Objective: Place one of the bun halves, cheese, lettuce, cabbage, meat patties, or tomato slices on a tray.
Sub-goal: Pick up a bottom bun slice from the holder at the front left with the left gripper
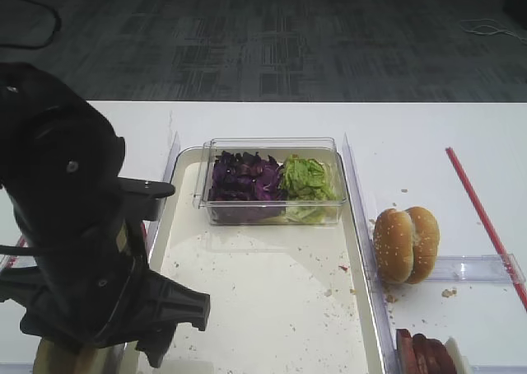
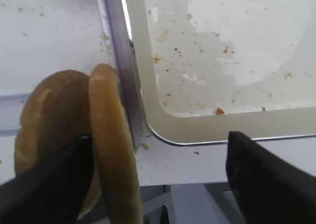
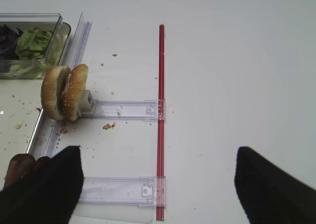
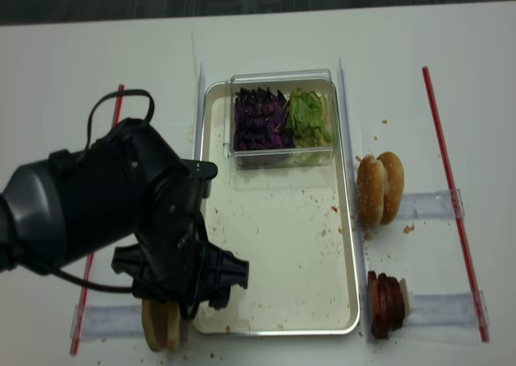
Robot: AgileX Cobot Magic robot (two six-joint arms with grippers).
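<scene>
We see the left end effector standing wide open and holding nothing; one finger sits on the far side of the bun half from the tray, in front of the second half, while the other finger hangs over the tray's near corner, well apart from the bun; the right end effector is also spread wide and empty, away on the tray's other side. The bun half stands on edge on the tabletop, just outside the tray's near-left corner and hard against the clear rail along that side; we judge the main risk to be the tray-side finger catching the rail or the rim as the jaws close, which would stall the grip or jolt the tray; a finger set slightly off could also pinch both halves together, or tip the thin upright half over before it is gripped. The bun looks soft, so a hard squeeze would likely dent it. It is plain tan and smooth-crusted, without seeds, and seen edge-on here; its neighbour looks much the same, and crumbs speckle the tray.
</scene>
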